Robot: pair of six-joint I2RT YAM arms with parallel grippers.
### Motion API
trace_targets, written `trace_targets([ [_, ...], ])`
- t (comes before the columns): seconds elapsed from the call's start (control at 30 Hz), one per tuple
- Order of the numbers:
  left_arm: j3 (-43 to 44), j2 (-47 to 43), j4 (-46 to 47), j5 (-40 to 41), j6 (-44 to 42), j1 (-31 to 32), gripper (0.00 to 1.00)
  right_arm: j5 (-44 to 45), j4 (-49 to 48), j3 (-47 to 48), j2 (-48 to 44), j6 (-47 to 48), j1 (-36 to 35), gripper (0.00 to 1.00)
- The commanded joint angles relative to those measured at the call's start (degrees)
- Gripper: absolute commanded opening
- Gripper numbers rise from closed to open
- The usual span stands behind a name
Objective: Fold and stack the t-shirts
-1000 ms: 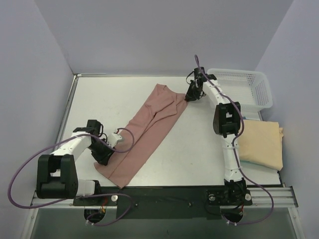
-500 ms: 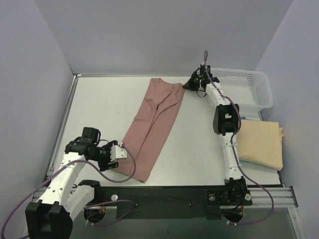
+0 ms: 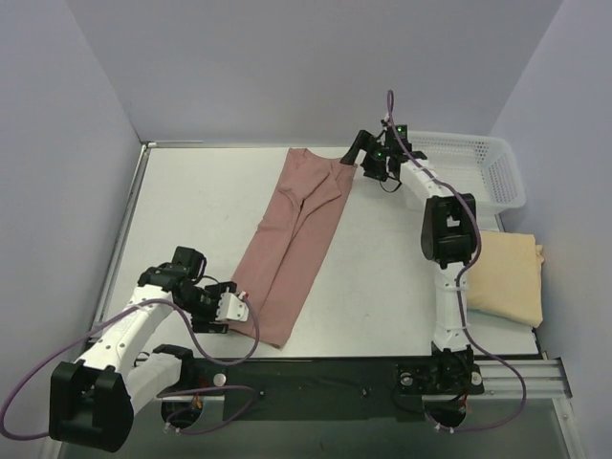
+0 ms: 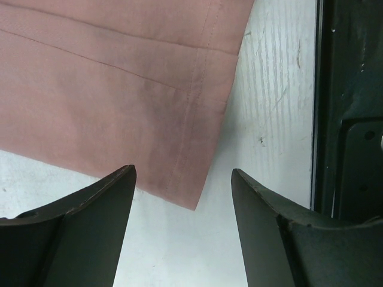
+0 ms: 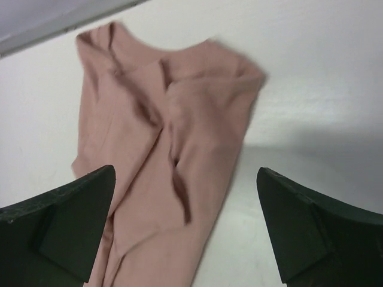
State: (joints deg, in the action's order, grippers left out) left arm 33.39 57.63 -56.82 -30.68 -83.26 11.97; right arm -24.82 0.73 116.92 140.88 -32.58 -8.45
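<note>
Pink shirt (image 3: 296,244) lies flat on the bench (image 3: 191,210), folded to a long narrow strip. In top cam it runs diagonal from upper centre to lower left of centre. Its collar end is near the far bench edge. Its hem end is close to the near edge and the dark rail (image 3: 316,378), w/ only a thin strip of white bench btw. them.

Left gripper (image 3: 232,308) is at lower left, just beside the hem end, jaws apart and holding nothing. In left wrist cam the hem corner of the shirt (image 4: 119,89) points into the gap of the gripper (image 4: 182,173), and the rail (image 4: 347,119) is at the right of frame.

Right gripper (image 3: 356,151) hangs at the collar end, jaws very wide, nothing btw. them. In right wrist cam the gripper (image 5: 184,172) looks down on the collar and creased shoulders (image 5: 161,137), a bit blurred.

Open bench: a wide area btw. the pink shirt and the left wall (image 3: 57,191), and a 2nd area btw. the shirt and the right arm (image 3: 445,239).

Tan shirt (image 3: 507,273) is folded at the right bench edge, well apart from the pink one. Its left part is hidden behind the right arm. The basket (image 3: 478,158) is at upper right, its left end also hidden by this arm. The right gripper does not touch the collar.
</note>
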Motion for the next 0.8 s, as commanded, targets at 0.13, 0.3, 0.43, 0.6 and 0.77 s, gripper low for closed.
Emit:
trace_targets([
  [0.13,-1.3,-3.75,-3.21,6.04,-11.73,0.25,0.76,-9.16,0.74,-20.75,-29.86,27.36,-12.19,1.0],
  [0.3,-4.73,-2.0,2.58,11.17,-20.61,0.25,0.76,-19.47,2.17,-42.89,-45.48,47.4,-22.91,0.93],
  [0.43,-4.12,0.38,2.67,9.06,-26.59,0.6,0.75,-22.56,1.73,-58.36,-55.07,59.7,-33.19,0.87],
  [0.6,-5.52,2.05,5.83,8.79,-27.83,1.21,0.64,-16.24,0.07,-69.01,-59.41,69.84,-47.25,0.87],
  [0.77,-7.46,1.88,7.78,10.46,-27.74,2.53,0.47,-8.94,-6.87,-69.11,-53.26,69.49,-54.38,0.83],
])
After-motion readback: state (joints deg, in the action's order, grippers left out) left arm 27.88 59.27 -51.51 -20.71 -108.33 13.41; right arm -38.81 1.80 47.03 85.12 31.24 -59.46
